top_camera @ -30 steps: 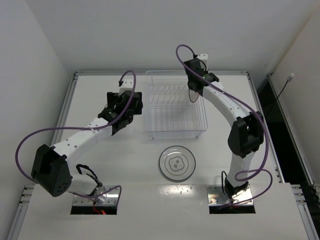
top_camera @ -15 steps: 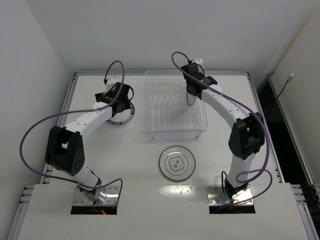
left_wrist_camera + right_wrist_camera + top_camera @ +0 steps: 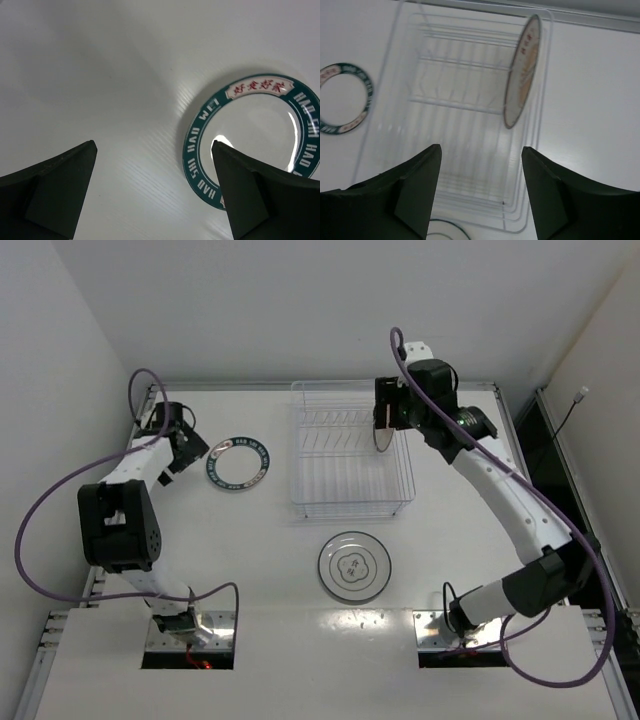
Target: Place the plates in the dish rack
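**One plate racked, two lying flat on the table**

Top external: the orange-centred plate [image 3: 383, 432] is standing on edge at the right end of the dish rack [image 3: 352, 510], upper centre of frame. The right gripper [image 3: 386, 406] is hovering just above it. The blue-rimmed plate [image 3: 238, 464] is lying flat left of the rack, with the left gripper [image 3: 190, 452] sitting just beside it, upper left. The flower plate [image 3: 353, 566] is lying flat below the rack, lower centre.

Left wrist: the fingers [image 3: 55, 192] are standing wide apart and holding nothing. The blue-rimmed plate is showing at frame right, clear of both.

Right wrist: the fingers [image 3: 405, 195] are likewise standing wide and empty. The orange-centred plate is sitting upright among the dividers, upper right, untouched.

Judgement: the first plate is looking loaded, and the blue-rimmed one is probably next. That is calling for the left gripper to straddle the near rim, work one finger under the lip, close, then tip the plate upright for a free slot
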Available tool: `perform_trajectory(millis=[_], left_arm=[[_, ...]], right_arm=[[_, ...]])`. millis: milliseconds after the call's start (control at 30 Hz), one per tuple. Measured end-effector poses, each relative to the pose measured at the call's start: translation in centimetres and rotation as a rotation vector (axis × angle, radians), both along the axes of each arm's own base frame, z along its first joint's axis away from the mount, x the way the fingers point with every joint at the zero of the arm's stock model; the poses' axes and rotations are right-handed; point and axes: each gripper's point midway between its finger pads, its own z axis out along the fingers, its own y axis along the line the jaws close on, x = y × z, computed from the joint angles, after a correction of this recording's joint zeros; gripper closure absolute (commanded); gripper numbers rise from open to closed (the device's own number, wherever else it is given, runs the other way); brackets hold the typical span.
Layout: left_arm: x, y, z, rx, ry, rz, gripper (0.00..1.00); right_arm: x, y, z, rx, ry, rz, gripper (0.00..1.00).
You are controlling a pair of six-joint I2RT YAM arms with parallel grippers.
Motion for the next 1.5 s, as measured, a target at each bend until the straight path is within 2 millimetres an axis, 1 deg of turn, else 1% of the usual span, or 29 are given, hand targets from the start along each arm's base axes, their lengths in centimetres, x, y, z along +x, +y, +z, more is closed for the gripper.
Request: perform_trajectory(millis=[67, 133, 200, 300, 367, 400, 500, 533, 567, 600, 700, 733, 833, 933, 1000, 1033, 1100, 1133, 1167, 1233, 1367, 1433, 1500], left_arm=[[0.0, 1.1, -0.7, -0.052, 0.002, 0.020, 0.00], [0.3, 0.7, -1.5, -0.111, -0.002, -0.001, 0.00], [0.3, -0.1, -2.7, -0.179, -0.009, -0.030, 0.00], [-0.3, -1.2, -4.7, -0.288, 0.014, -0.062, 0.00], [-0.4, -1.0, -6.3, -0.356, 0.033, -0.056, 0.03], [-0.4, -0.8, -7.1, -0.386, 0.040, -0.050, 0.03], [0.6, -0.4, -6.9, -0.448, -0.002, -0.047, 0.04], [0.6, -0.4, -6.8, -0.466, -0.009, -0.050, 0.04], [0.8, -0.5, -6.8, -0.483, -0.017, -0.057, 0.06], [1.0, -0.7, -6.8, -0.499, -0.026, -0.067, 0.13], [2.4, -2.5, -6.6, -0.599, -0.074, -0.132, 0.25], [2.9, -3.1, -6.6, -0.636, -0.095, -0.160, 0.32], [3.9, -5.1, -6.7, -0.763, -0.142, -0.233, 0.38], [3.8, -6.5, -6.7, -0.847, -0.170, -0.286, 0.41], [3.7, -6.9, -6.7, -0.875, -0.176, -0.302, 0.52], [3.6, -7.1, -6.9, -0.881, -0.174, -0.305, 0.69], [3.1, -7.4, -7.7, -0.891, -0.154, -0.304, 0.84], [2.7, -7.7, -8.1, -0.911, -0.141, -0.303, 0.89], [2.5, -7.9, -8.4, -0.927, -0.132, -0.302, 1.00], [2.2, -8.2, -8.4, -0.944, -0.128, -0.310, 1.00], [2.3, -8.2, -8.0, -0.942, -0.142, -0.322, 1.00], [2.3, -8.3, -7.3, -0.929, -0.159, -0.330, 1.00], [2.1, -8.3, -6.2, -0.906, -0.189, -0.338, 1.00]], right_arm=[[-0.7, 1.4, 1.1, 0.049, -0.015, 0.083, 0.36], [-1.4, 2.5, 1.3, 0.084, -0.009, 0.152, 0.32], [-2.4, 3.3, 0.3, 0.104, 0.019, 0.213, 0.28], [-4.1, 3.9, -1.7, 0.121, 0.074, 0.270, 0.25], [-4.8, 4.1, -2.0, 0.131, 0.088, 0.295, 0.25], [-5.0, 4.2, -1.7, 0.135, 0.084, 0.306, 0.25], [-5.4, 4.4, -1.0, 0.141, 0.066, 0.333, 0.24], [-5.5, 4.4, -0.8, 0.141, 0.062, 0.337, 0.24], [-5.5, 4.4, -0.6, 0.141, 0.057, 0.340, 0.24], [-5.6, 4.4, -0.5, 0.141, 0.053, 0.343, 0.24], [-5.8, 4.3, 0.0, 0.141, 0.040, 0.347, 0.23], [-5.9, 4.2, 0.2, 0.142, 0.034, 0.347, 0.23], [-6.3, 4.0, 0.9, 0.144, 0.016, 0.349, 0.21], [-6.6, 3.6, 1.6, 0.136, -0.005, 0.346, 0.20], [-6.8, 3.3, 1.9, 0.127, -0.015, 0.338, 0.20], [-6.8, 3.1, 1.9, 0.120, -0.017, 0.333, 0.20], [-6.8, 2.9, 1.8, 0.111, -0.016, 0.325, 0.20], [-6.8, 2.7, 1.7, 0.104, -0.013, 0.319, 0.20], [-6.8, 2.6, 1.7, 0.100, -0.010, 0.316, 0.20], [-6.8, 2.4, 1.5, 0.096, -0.005, 0.310, 0.20], [-7.0, 2.3, 1.3, 0.093, 0.005, 0.312, 0.20], [-7.0, 2.4, 1.3, 0.093, 0.007, 0.317, 0.20], [-7.1, 2.5, 1.2, 0.097, 0.011, 0.326, 0.20]])
